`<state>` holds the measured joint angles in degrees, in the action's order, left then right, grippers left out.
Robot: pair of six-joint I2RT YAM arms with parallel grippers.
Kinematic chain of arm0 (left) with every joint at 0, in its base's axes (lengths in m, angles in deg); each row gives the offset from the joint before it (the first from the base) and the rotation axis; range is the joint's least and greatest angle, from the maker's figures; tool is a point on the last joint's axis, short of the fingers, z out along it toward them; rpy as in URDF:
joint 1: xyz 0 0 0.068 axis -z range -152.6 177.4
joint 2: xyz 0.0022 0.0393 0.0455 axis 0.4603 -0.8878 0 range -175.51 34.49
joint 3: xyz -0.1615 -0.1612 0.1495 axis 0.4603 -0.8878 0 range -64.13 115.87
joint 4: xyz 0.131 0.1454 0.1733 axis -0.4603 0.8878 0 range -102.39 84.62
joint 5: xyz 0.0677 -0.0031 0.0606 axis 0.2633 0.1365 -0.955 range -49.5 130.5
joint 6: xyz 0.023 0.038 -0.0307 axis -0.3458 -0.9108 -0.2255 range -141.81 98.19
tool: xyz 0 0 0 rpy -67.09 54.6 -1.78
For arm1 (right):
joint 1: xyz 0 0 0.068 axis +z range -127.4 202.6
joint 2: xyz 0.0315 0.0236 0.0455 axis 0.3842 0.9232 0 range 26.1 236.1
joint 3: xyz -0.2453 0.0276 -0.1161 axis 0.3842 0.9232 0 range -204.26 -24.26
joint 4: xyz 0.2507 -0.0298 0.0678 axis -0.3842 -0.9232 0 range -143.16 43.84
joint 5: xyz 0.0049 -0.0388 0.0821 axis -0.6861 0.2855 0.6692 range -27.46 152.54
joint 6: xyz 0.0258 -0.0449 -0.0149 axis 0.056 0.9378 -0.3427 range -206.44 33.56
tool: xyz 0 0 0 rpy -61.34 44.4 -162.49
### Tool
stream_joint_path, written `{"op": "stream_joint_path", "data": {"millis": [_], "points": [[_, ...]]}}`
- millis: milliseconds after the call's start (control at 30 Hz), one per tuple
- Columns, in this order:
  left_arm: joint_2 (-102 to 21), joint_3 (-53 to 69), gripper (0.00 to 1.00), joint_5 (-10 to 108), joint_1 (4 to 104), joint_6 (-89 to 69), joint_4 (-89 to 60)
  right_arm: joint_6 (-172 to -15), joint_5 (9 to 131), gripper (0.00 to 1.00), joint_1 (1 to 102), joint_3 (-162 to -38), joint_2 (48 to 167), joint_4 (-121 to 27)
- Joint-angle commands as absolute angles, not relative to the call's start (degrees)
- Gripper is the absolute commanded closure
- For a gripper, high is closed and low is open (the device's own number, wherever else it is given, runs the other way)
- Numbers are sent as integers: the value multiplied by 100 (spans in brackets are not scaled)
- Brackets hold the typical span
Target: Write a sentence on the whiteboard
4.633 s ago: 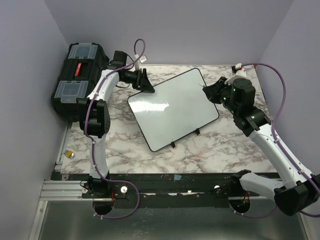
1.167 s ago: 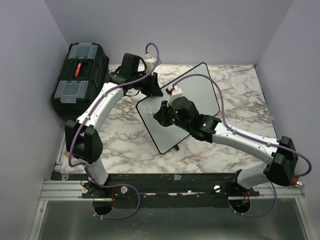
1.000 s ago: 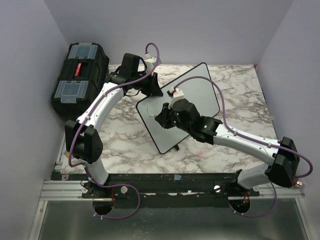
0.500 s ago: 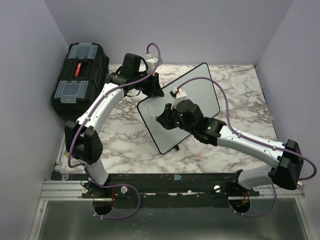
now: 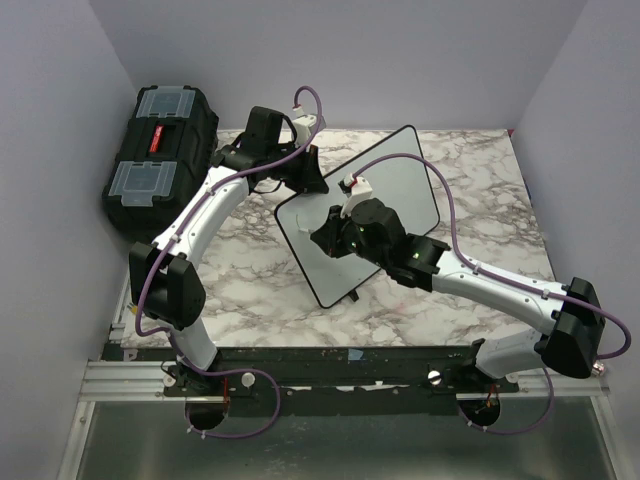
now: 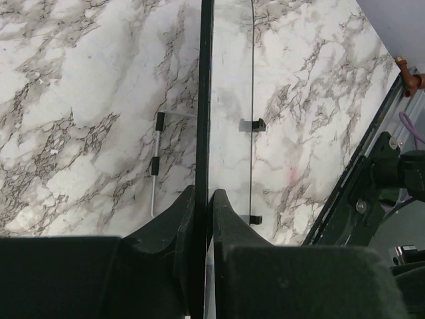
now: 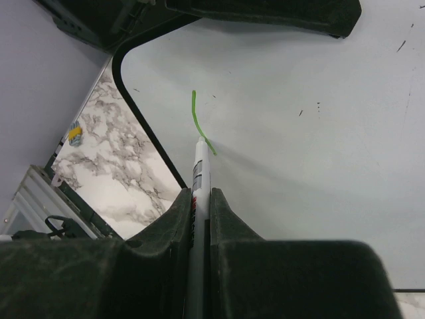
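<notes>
- The whiteboard (image 5: 400, 185) is held tilted up at mid-table, its thin edge pinched between the closed jaws of the left gripper (image 6: 202, 199).
- The marker (image 7: 200, 163) is clamped tight in the right gripper (image 7: 199, 194), tip on the board; only one short green stroke of the sentence (image 7: 195, 113) is laid down.
- Risk: if the tip is pressed hard, the board could be twisted in that narrow edge grip and letters skewed.
- Marble table (image 5: 250, 290), black toolbox (image 5: 160, 140) left, lilac walls (image 5: 400, 60) close round.

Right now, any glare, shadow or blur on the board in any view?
Top external: the board is evenly lit, no hot spot. Right wrist: the green stroke is sharp; the pen throws a soft shadow to its right on the board; the right hand is dark. Left wrist: the board is edge-on, the table sharp, the left hand a dark mass.
</notes>
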<state>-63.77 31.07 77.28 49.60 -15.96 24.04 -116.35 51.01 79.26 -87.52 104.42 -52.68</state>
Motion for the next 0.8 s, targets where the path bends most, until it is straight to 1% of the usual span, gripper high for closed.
{"op": "stream_joint_path", "data": {"millis": [0, 133, 400, 633, 767], "points": [[-6195, 3098, 100, 6881, 4999, -2067, 2329, -11555, 4901, 99, 7955, -8937, 10605, -5049], [-6184, 3088, 100, 6869, 5025, -2076, 2331, -11561, 4823, 99, 7963, -8960, 10649, -5012], [-6175, 3096, 100, 6863, 5034, -2089, 2334, -11600, 4133, 99, 7958, -8974, 10599, -5290], [-6147, 3097, 100, 6863, 5051, -2093, 2339, -11645, 3773, 99, 7961, -9012, 10614, -5417], [-6149, 3097, 100, 6806, 5052, -2093, 2331, -11565, 3854, 99, 7955, -9066, 10588, -5425]]}}
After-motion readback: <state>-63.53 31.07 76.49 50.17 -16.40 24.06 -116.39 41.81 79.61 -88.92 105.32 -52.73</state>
